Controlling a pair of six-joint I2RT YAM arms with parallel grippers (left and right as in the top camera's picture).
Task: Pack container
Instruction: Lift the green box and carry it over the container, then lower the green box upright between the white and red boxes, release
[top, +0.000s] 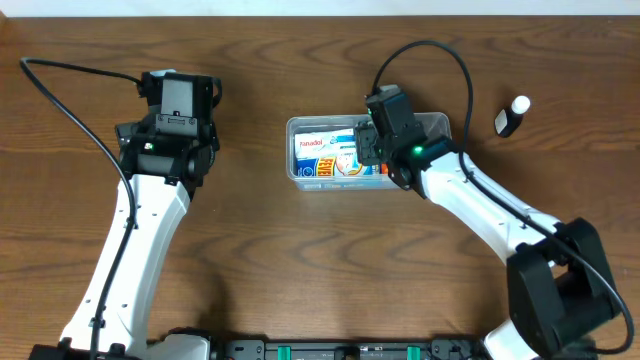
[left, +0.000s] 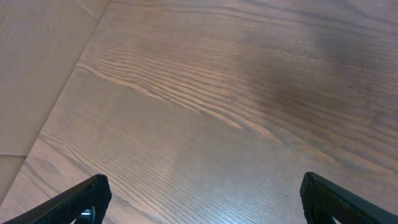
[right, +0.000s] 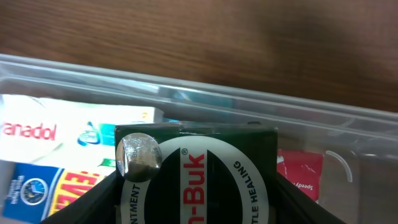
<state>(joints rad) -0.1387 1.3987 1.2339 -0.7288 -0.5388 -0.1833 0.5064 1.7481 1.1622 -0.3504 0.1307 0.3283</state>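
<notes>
The clear container (top: 292, 150) sits mid-table with coloured boxes inside, among them a white Panadol box (top: 318, 143). My right gripper (top: 365, 145) hangs over the container's right half. In the right wrist view the right gripper (right: 198, 193) is shut on a dark green ointment box (right: 205, 155), one finger on each side, just in front of the container's far wall (right: 249, 102). Below it lie the Panadol box (right: 56, 134) and a red packet (right: 300, 171). My left gripper (top: 180, 88) is far left of the container; the left gripper (left: 202, 199) stands open over bare wood.
A small black bottle with a white cap (top: 510, 117) lies on the table to the right of the container. A blue and yellow box (right: 43, 186) lies in the container beside the Panadol box. A black cable loops above the right arm.
</notes>
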